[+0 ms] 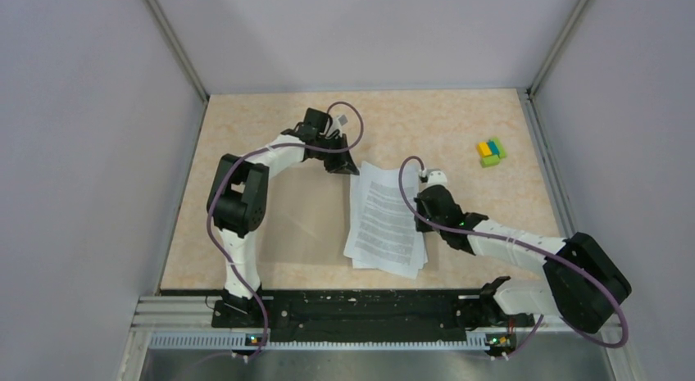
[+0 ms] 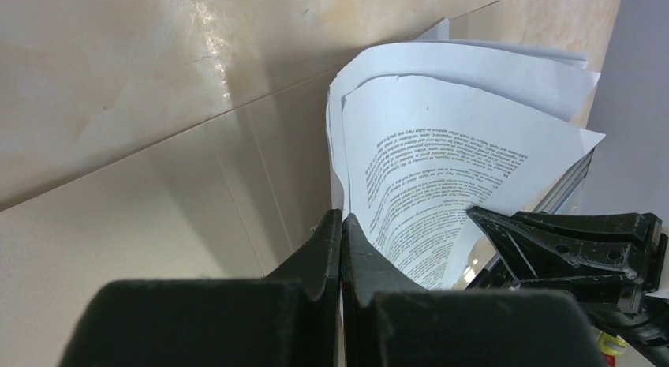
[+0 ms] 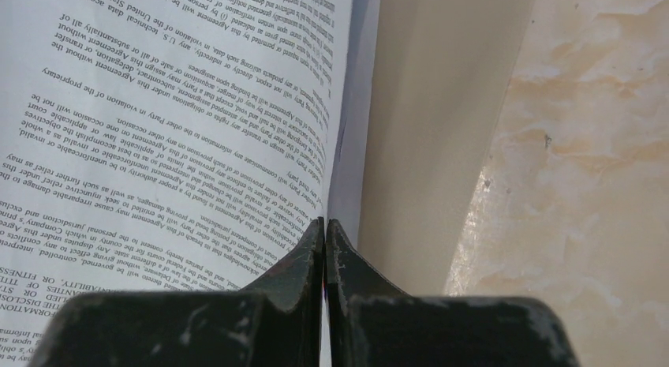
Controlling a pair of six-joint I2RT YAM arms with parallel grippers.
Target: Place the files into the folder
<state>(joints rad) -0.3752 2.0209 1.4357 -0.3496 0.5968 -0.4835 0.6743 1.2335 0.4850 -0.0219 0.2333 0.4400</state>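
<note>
On the table, files: a thin, fanned stack of printed sheets lay right of centre, between the two grippers, with its far end bowed upward.
Folder: flat and tan, it lay just left of the files and ran on beneath them (a smooth strip of it showed past the sheets' right edge in the right wrist view).
Left gripper: the jaws were pressed fully together at the far left corner of the files, pinching the sheets' edge. The paper rose curled from the fingertips.
Right gripper: the jaws were closed tight on the right edge of the files, and a sliver of paper showed in the slit between the fingers.
Blocks: a small yellow, blue and green cluster sat near the far right of the table, well apart from the files and folder.
Arms: the left one arched over the folder's far side, and the right one reached in low from the near right corner.
</note>
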